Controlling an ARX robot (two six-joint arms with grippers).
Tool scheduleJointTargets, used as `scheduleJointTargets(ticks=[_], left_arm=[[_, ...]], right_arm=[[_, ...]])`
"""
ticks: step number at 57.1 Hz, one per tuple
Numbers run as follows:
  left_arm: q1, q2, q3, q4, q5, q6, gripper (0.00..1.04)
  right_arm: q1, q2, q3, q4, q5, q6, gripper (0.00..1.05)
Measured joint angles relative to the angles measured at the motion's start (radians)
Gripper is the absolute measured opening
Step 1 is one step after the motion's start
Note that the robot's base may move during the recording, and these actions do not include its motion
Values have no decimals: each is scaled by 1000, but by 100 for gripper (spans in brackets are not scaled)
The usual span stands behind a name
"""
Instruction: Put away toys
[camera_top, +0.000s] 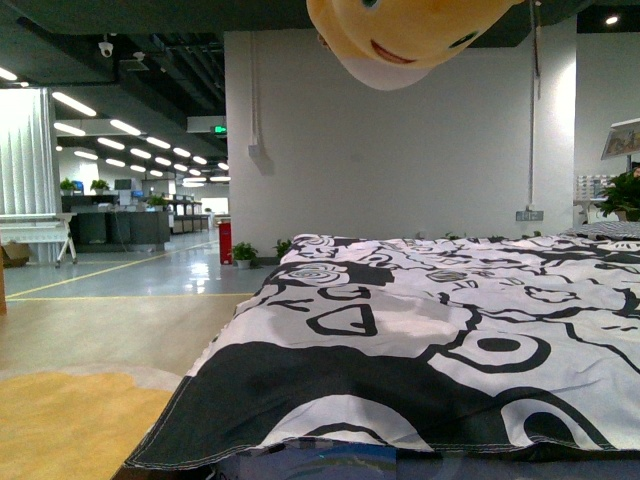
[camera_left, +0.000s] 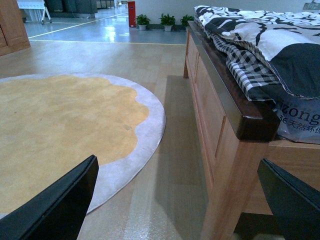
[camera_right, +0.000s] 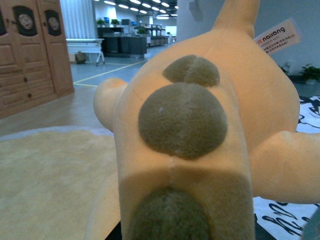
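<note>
Soft, matt short-pile plush on the orange-yellow stuffed animal toy (camera_right: 260, 90), fuzzier on its olive-brown round patches (camera_right: 182, 120). Smooth, lightly creased cloth on the black-and-white patterned bedcover (camera_top: 450, 330), stitched at the hem. Varnished brown wood with a dull sheen on the bed frame (camera_left: 220, 125). Dense matt pile on the round yellow rug with grey border (camera_left: 60, 125). Smooth, reflective grey-blue floor (camera_top: 130, 275) at mid left of the front frame.

The plush toy (camera_right: 200, 125) is orange-yellow with olive-brown round patches, a cream muzzle and a red mouth. The bedspread (camera_top: 450, 330) carries black cartoon shapes on white. The sheet (camera_left: 240, 65) is black-and-white checked. The rug (camera_left: 60, 130) is mustard yellow, edged pale grey.
</note>
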Motion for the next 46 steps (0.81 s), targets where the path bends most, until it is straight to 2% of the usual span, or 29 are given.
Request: scheduleJointTargets(ticks=[11,23,33,46], left_arm=[[0,0,0,0,0,0,99],[0,0,0,0,0,0,99],[0,0,0,0,0,0,99],[0,0,0,0,0,0,99]], right_arm=[[-49,-187,-156,-11,-143,6,17],[-139,-375,-345,51,-213,24,17],[-188,-500,-528,93,-193,31,17],[-128,-588,-748,209,-98,29,17]])
